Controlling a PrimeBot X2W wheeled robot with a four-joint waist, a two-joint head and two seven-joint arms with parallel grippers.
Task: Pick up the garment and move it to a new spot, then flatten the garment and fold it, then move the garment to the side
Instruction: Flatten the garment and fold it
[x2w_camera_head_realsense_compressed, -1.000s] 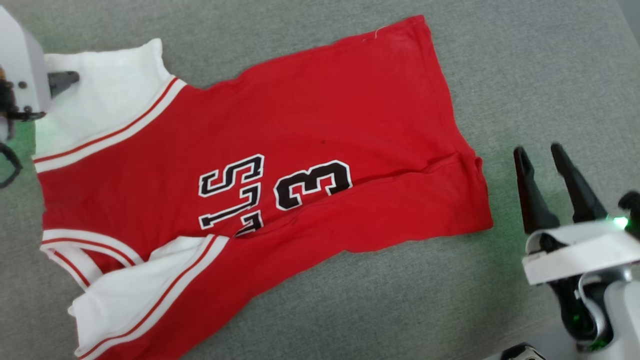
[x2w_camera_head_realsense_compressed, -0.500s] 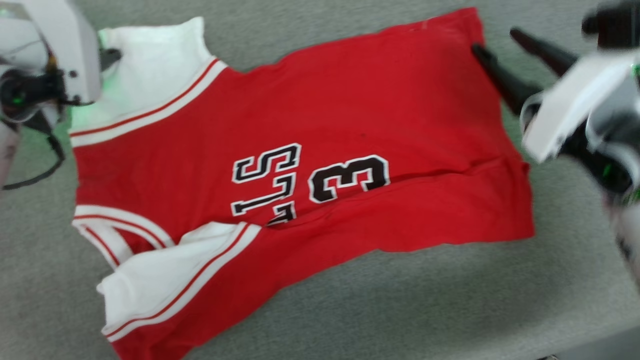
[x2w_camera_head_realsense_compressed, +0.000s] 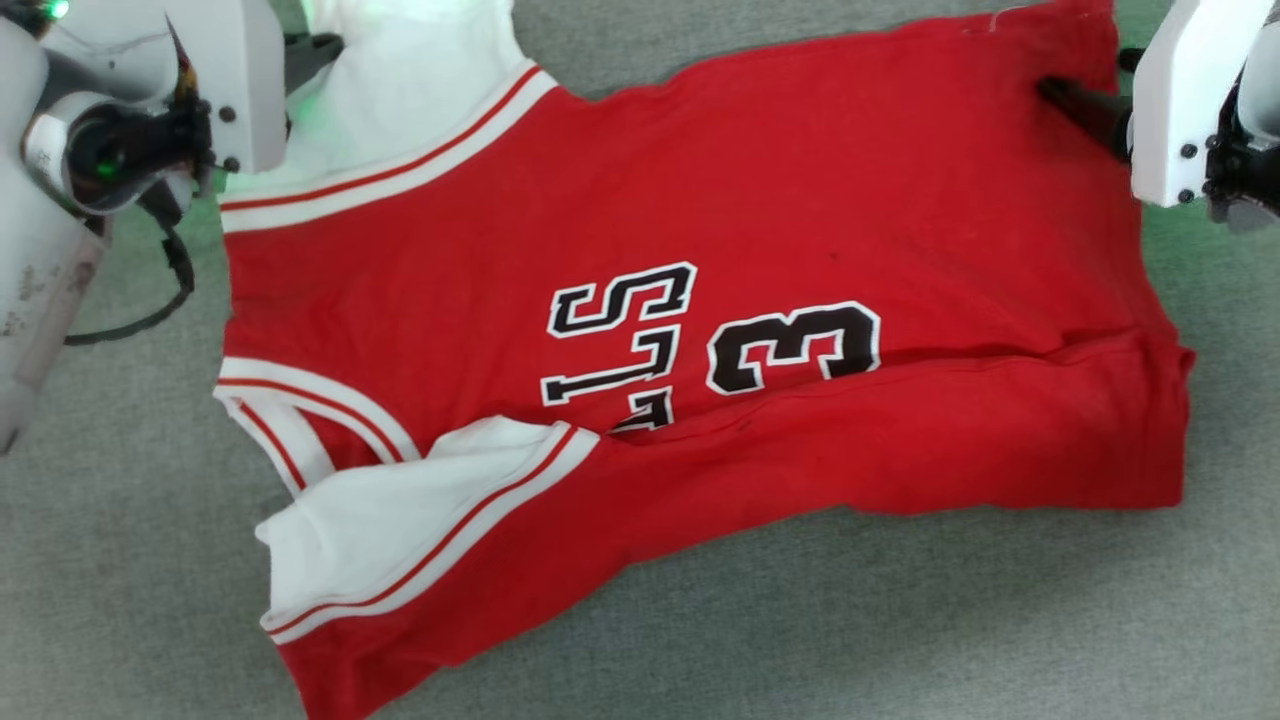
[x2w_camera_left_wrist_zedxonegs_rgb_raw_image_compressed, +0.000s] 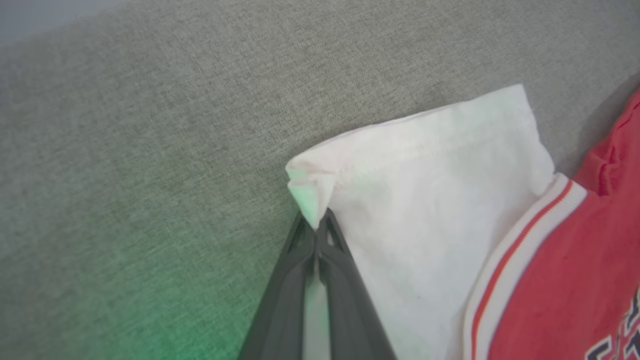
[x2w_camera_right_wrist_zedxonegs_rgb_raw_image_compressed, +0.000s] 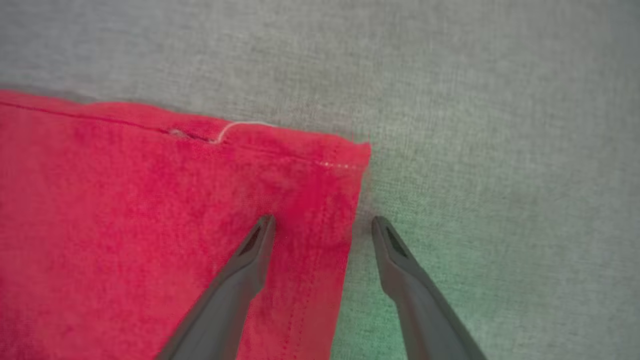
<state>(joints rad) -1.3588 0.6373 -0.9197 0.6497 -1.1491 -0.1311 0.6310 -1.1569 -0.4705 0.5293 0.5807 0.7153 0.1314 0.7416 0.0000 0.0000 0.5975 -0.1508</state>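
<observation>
1. The garment (x2w_camera_head_realsense_compressed: 760, 200) lies spread between both tools. Folding looks underway.
2. The left tool (x2w_camera_left_wrist_zedxonegs_rgb_raw_image_compressed: 315, 226) is clamped on the white sleeve (x2w_camera_left_wrist_zedxonegs_rgb_raw_image_compressed: 430, 200) corner.
3. The right tool (x2w_camera_right_wrist_zedxonegs_rgb_raw_image_compressed: 324, 225) stands apart, straddling the hem corner (x2w_camera_right_wrist_zedxonegs_rgb_raw_image_compressed: 345, 160) — more folding and the side-move remain.

A grey woven fabric surface (x2w_camera_head_realsense_compressed: 900, 620) spreads across every view, its weave fine and even. A green glow (x2w_camera_left_wrist_zedxonegs_rgb_raw_image_compressed: 165, 320) tints it at 7 o'clock in the left wrist view. A paler bluish strip (x2w_camera_left_wrist_zedxonegs_rgb_raw_image_compressed: 40, 15) crosses that view's 10 o'clock corner.
</observation>
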